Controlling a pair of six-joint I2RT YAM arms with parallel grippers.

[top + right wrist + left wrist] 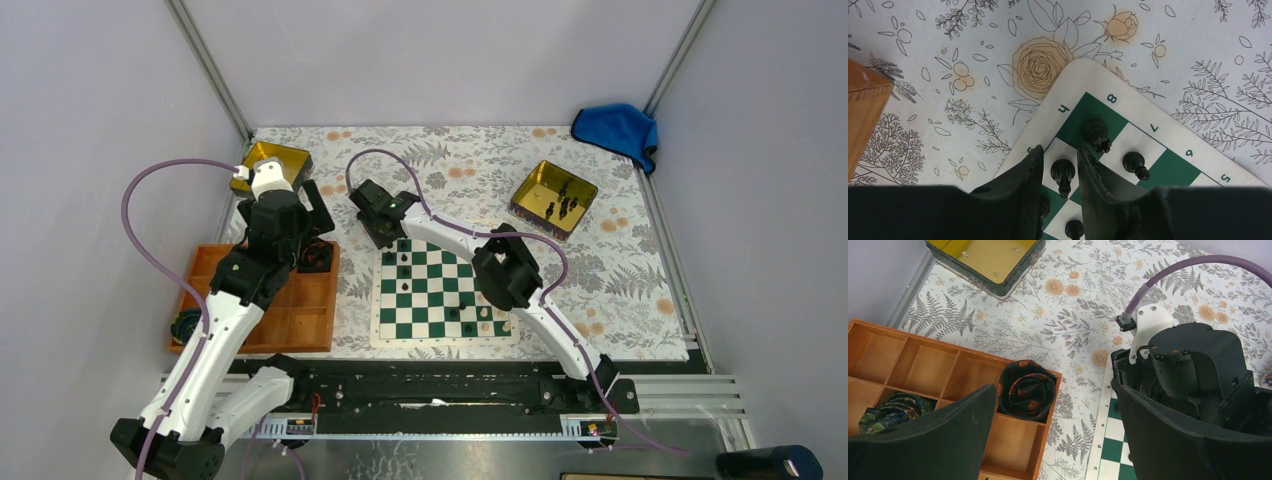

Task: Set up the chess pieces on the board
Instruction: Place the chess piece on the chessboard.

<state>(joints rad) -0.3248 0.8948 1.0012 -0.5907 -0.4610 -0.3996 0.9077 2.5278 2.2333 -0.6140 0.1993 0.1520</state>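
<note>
The right end effector (1059, 151) stands low over one corner of the board (1079, 75). Its fingers are parted, and a black knight (1063, 174) stands upright between them on a white square. A thin gap shows on each side of the knight, so the fingers flank it without pinching it.

Just ahead of the right fingertip, a black rook (1096, 135) stands on the green corner square, close to that finger. To the right of the end effector a pawn (1135, 165) stands on the neighbouring white square. A third piece (1074, 229) shows between the fingers, nearer the wrist.

In the top view, a few more chess pieces (470, 325) stand on the board behind this end effector, toward its arm's base. Well off to its right across the worktop (600, 270), a gold tin (530, 190) holds several more black pieces.

The left end effector (1055, 397) hangs wide open and grips nothing, above the corner of a wooden tray (913, 365). Just beside its left fingertip, a dark rolled cloth (1026, 390) fills the tray's corner compartment. A second gold tin (988, 260) lies ahead of it and to the left. The right arm's wrist sits close against its right finger, over the board's edge.
</note>
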